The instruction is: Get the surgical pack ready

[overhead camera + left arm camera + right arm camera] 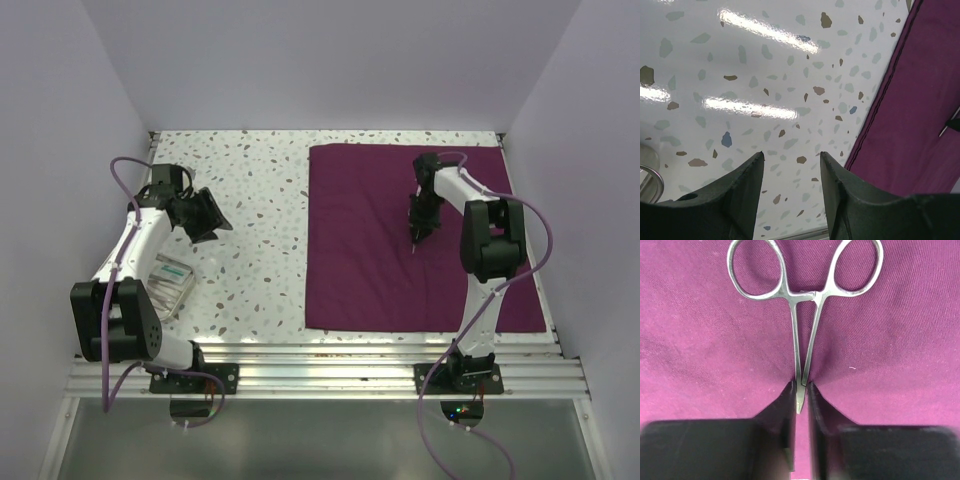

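Observation:
The surgical pack, a dark-purple cloth (370, 250), lies flat on the right half of the table. It also shows in the left wrist view (920, 110) and fills the right wrist view (900, 350). My right gripper (416, 235) is over the middle of the cloth, pointing down. It (801, 385) is shut on the tip of steel forceps (802, 294), whose ring handles point away over the cloth. My left gripper (208, 215) is open and empty above the speckled table, left of the cloth; in its own view (791, 155) nothing is between the jaws.
A tray (170, 282) with wrapped items lies by the left arm near the front left; a steel rim (652, 182) shows at the left edge of the left wrist view. White walls close the table on three sides. A metal rail (320, 365) runs along the front.

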`<state>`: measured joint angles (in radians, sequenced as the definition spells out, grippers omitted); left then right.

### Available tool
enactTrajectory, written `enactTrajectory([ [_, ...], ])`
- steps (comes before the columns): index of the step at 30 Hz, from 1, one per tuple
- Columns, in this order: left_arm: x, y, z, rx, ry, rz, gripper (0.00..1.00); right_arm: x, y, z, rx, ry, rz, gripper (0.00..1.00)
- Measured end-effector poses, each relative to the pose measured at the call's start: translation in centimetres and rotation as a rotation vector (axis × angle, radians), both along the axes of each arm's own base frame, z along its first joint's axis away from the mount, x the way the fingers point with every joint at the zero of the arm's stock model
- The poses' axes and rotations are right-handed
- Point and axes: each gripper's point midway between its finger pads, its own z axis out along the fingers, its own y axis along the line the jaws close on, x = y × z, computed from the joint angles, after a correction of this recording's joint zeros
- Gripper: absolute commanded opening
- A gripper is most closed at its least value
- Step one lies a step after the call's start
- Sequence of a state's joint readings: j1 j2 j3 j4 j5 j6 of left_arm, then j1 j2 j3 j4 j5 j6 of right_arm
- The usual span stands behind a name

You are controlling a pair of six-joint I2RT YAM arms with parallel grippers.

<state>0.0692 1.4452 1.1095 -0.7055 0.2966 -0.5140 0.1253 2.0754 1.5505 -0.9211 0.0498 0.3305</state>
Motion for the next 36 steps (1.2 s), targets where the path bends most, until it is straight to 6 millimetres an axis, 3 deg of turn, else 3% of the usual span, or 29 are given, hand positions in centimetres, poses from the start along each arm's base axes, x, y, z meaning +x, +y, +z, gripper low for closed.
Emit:
enactTrajectory([
  [4,-0.1,-0.2,0.1,-0.011,0.0,-0.007,0.52,0.0,-0.1,0.1,-0.003,0.002,0.019,0.38],
  [15,-0.4,-0.6,0.5,-0.031,-0.009,-0.018,0.52,1.8,0.1,1.1,0.001,-0.046,0.029,0.36],
  [24,-0.5,-0.7,0.5,-0.036,-0.01,-0.021,0.52,2.2,0.2,-0.5,-0.001,-0.018,0.025,0.32],
  [26,-0.5,-0.8,0.5,-0.038,-0.01,-0.022,0.52,2.2,0.2,-0.6,-0.001,-0.018,0.025,0.28],
  [29,-0.5,-0.8,0.5,-0.04,-0.01,-0.024,0.52,2.1,0.2,-0.6,-0.003,-0.017,0.025,0.15],
  [36,-0.5,-1.2,0.7,-0.063,-0.012,-0.037,0.53,2.2,0.1,-0.4,-0.009,-0.012,0.024,0.0],
])
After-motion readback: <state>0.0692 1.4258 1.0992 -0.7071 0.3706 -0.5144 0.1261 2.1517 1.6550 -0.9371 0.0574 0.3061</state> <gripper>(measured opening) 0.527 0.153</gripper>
